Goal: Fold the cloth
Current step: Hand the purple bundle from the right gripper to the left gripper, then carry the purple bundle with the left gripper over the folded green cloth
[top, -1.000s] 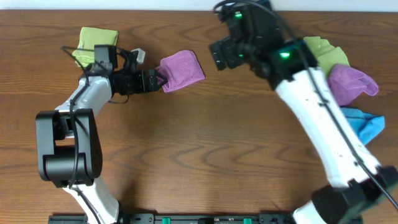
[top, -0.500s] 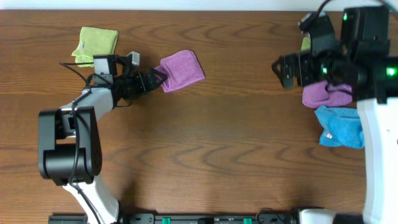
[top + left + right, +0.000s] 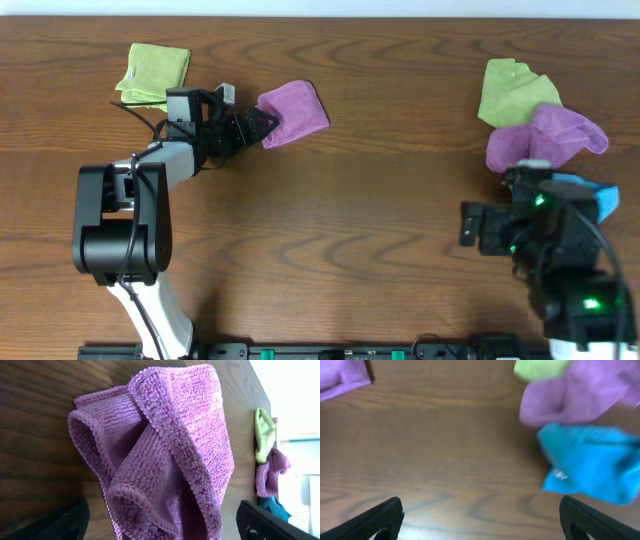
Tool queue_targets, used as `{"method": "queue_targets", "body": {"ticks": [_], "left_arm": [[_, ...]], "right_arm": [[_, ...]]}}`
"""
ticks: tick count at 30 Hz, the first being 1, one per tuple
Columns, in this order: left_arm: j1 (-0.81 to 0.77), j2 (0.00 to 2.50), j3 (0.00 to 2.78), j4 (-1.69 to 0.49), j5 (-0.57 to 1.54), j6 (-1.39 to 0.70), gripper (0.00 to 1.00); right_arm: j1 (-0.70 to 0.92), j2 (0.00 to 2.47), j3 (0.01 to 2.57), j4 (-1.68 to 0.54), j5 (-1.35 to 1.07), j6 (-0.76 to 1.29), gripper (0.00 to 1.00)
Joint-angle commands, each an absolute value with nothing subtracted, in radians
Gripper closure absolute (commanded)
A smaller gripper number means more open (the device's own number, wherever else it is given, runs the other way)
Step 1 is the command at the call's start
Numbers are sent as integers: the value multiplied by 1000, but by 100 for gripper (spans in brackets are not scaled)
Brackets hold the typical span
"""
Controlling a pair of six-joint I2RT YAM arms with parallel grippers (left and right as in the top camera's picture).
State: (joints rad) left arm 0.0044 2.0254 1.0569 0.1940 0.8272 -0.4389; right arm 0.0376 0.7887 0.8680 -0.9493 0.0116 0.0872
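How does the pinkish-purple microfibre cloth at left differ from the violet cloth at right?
The pinkish-purple microfibre cloth is loosely folded; the violet cloth is bunched up. The pinkish-purple one touches no cloth; the violet one lies against a lime-green cloth and a blue cloth. Both rest on the wooden table.

Cam setup

Overhead looks straight down on the whole table (image 3: 330, 230). Left wrist hugs the cloth (image 3: 170, 450), facing across the table toward the far cloth pile (image 3: 270, 475). Right wrist, blurry, looks down at that pile.
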Motion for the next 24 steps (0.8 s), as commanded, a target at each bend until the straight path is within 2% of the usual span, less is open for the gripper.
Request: {"method": "queue_targets", "body": {"ticks": [1,12,13,14,15,16,24], "left_arm": [[1,2074,1051,190,778,-469,4],[-78,2242,1052,461,803,-685,3],[-85,2265,1055,496,817,-708,10],[-91,2291,1060,518,830,-730,40],[-95,2310,1066,532,833,-751,78],[-96,2328,1075,545,842,-778,94],[-66,2345,1273,723,997,-901,95]], "right_arm": [[31,769,797,-891,-29,218,1],[31,805,793,-857,-140,225,1],[31,805,793,-861,-144,224,1],[31,805,793,-865,-152,225,1],[31,805,793,-868,-159,224,1],[31,805,793,-871,-159,224,1],[31,805,793,-883,-158,224,1]]}}
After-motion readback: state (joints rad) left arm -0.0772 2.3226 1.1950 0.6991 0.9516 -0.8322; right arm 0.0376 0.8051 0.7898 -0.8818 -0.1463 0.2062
